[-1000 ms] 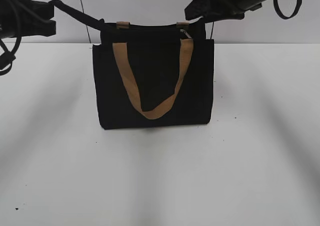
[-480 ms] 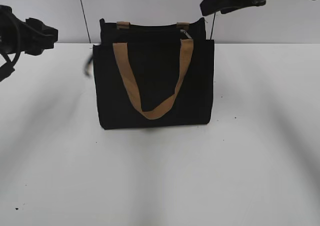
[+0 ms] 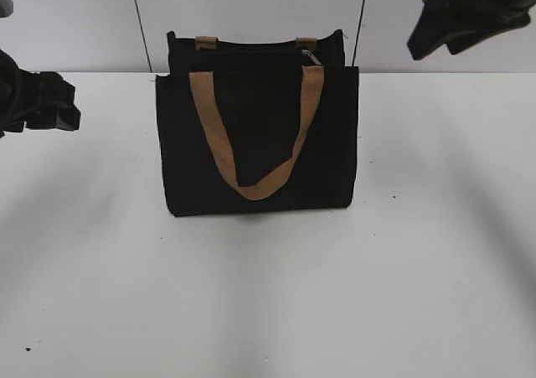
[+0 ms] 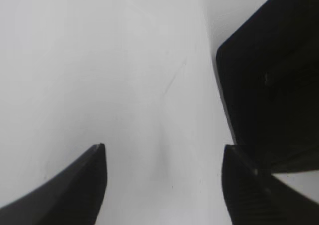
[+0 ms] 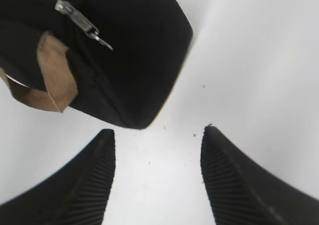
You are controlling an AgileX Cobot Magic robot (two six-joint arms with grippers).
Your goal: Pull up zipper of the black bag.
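Since the earlier frames both arms are seen pulled back from the black bag (image 3: pixel 256 139): the right gripper (image 5: pixel 157 177) is moved off toward the right, the left gripper (image 4: pixel 162 185) is dropped low at the far left. Nothing is held by either one; both sets of jaws are spread wide over bare white table (image 3: pixel 268 294). The bag is parked upright mid-table, tan handle (image 3: pixel 255 126) draped down its front. The zipper (image 5: pixel 82 23) pull is spotted at the bag's top right corner, lying flat. It looks like the wrap-up, so the arms are best kept clear of the handles, nothing snagged.
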